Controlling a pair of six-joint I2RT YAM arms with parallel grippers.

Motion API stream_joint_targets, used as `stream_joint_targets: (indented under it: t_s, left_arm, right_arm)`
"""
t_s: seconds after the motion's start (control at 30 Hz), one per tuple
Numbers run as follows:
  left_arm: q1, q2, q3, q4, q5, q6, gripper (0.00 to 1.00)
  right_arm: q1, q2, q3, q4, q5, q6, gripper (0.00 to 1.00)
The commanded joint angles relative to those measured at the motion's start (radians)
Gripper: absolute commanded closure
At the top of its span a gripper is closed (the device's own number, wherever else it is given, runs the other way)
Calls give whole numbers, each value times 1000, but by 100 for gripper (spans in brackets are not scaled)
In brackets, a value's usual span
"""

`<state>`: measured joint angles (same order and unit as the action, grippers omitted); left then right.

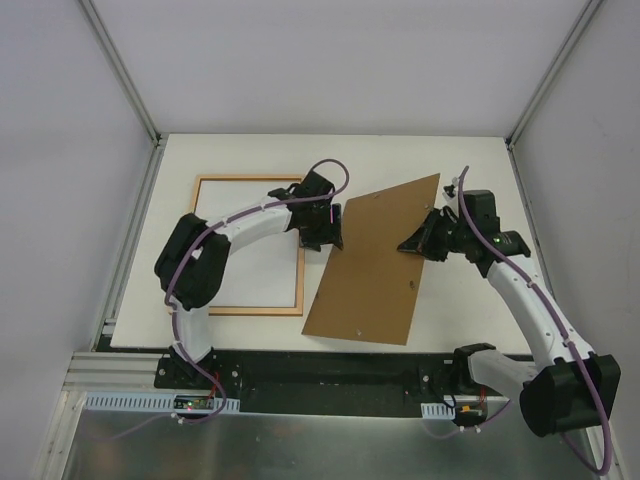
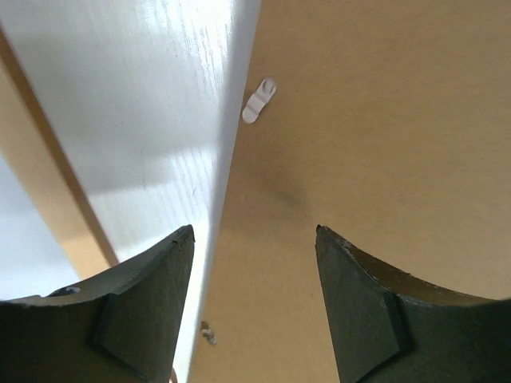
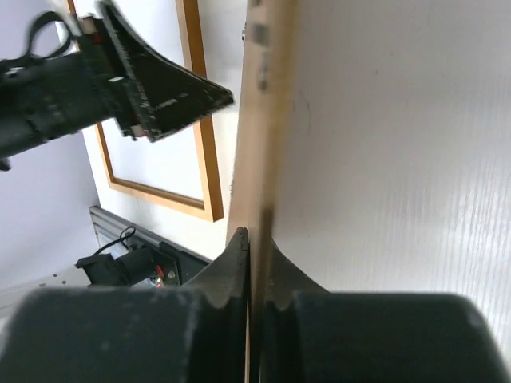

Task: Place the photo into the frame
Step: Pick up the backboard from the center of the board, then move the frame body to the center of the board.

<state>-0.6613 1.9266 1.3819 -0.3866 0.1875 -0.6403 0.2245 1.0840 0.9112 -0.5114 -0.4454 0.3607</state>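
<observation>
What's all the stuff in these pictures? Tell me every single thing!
frame: one, orange-brown wood, flat on the table's left part, white inside its rails.
backing board: one, brown, middle of the table, held tilted up beside the frame.
tab: one clearly seen, white, on the backing board.
table: one, cream-white, under everything.
left arm: one, white and black with a purple cable; left end effector open over the board's left edge.
right arm: one, same colours; right end effector shut on the board's right edge.
</observation>
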Motion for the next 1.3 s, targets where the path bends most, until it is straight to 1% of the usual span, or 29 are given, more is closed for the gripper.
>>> stream_joint_targets:
  t_s: [0.0,0.07,0.1,0.3,0.4,0.47,0.53,0.57,0.6,0.63,0.77,0.87,0.97,1.1,1.27]
  left_arm:
    - [17,-170,-18,-41,-54,7,39]
    - [66,-222,-49,-57,-77,1,38]
    - [107,-248,-63,-69,-94,-2,38]
    - [464,-357,-132,-115,-140,-21,38]
    - [625,-357,-144,-126,-177,-42,39]
    - [741,-336,-150,-126,-177,-65,39]
    - [819,-302,-142,-127,-172,-79,40]
    - [848,-285,-138,-130,-175,-93,41]
    - [874,-273,-133,-130,-180,-107,41]
    - [899,-259,-130,-130,-180,-125,42]
    - [950,-221,-121,-135,-281,-197,46]
    - [965,-201,-130,-138,-362,-260,51]
    - [974,-167,-129,-144,-404,-303,52]
    - [980,-101,-90,-150,-408,-297,55]
    - [980,-35,-67,-158,-362,-283,60]
  right_arm:
    - [-22,-21,93,-94,60,-114,99]
    - [-49,-18,123,-110,33,-135,99]
    - [-69,-16,135,-114,19,-140,99]
    - [-129,20,250,-98,-99,-138,99]
    - [-146,54,311,-69,-148,-125,99]
    - [-158,79,340,-38,-185,-124,99]
    - [-165,96,350,11,-219,-124,99]
    - [-166,103,351,33,-234,-67,99]
    - [-166,108,348,59,-246,-51,99]
    - [-166,109,341,85,-260,-36,99]
    - [-168,116,328,160,-289,4,99]
    - [-168,113,315,198,-306,23,99]
    - [-166,108,307,208,-314,20,99]
    - [-175,103,302,220,-326,20,99]
    - [-183,120,302,258,-355,44,99]
